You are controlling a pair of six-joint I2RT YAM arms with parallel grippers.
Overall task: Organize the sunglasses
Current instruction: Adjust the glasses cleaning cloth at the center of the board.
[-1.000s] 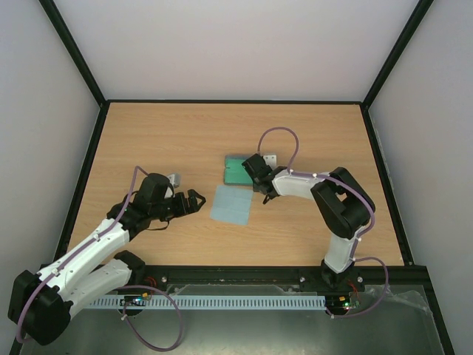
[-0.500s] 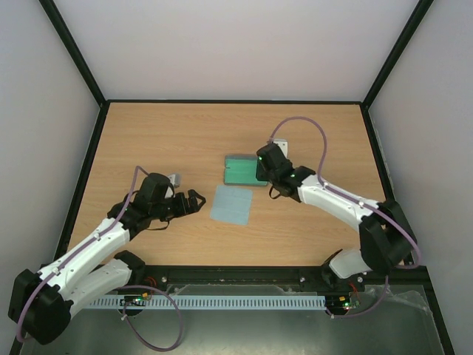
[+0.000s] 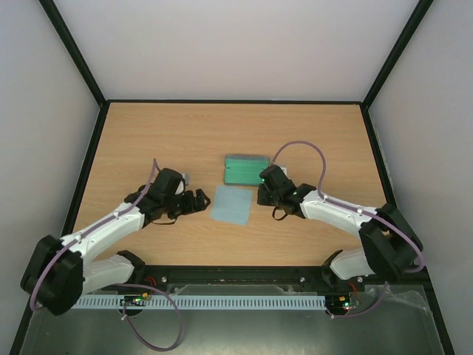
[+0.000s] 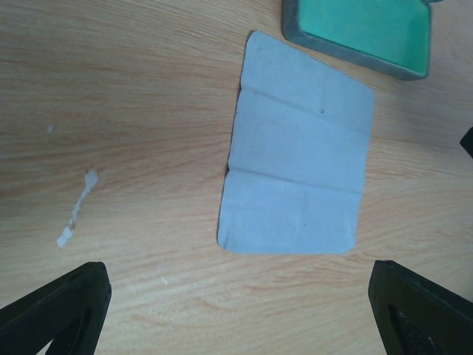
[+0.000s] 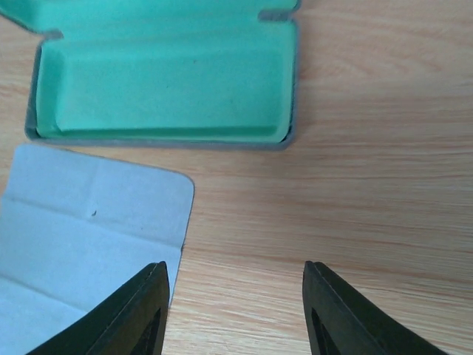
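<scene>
The sunglasses are out of view in every frame. The hard case (image 3: 246,168) lies open on the table, and its green lining (image 5: 162,74) holds nothing. A light blue cloth (image 3: 230,203) lies flat just in front of it, creased into folds (image 4: 295,155). My left gripper (image 3: 199,200) is left of the cloth, open wide over bare wood (image 4: 236,296). My right gripper (image 3: 264,197) hovers right of the cloth and near the case's front right corner. It is open with nothing between its fingers (image 5: 235,281).
The wooden table (image 3: 148,140) is bounded by a black frame and pale walls. A small whitish scuff (image 4: 77,207) marks the wood left of the cloth. The right arm's cable (image 3: 303,148) loops above the case's right end.
My right gripper has drawn back from the case's right end toward the near side, beside the cloth, and its jaws have spread. My left arm has shifted slightly toward the cloth.
</scene>
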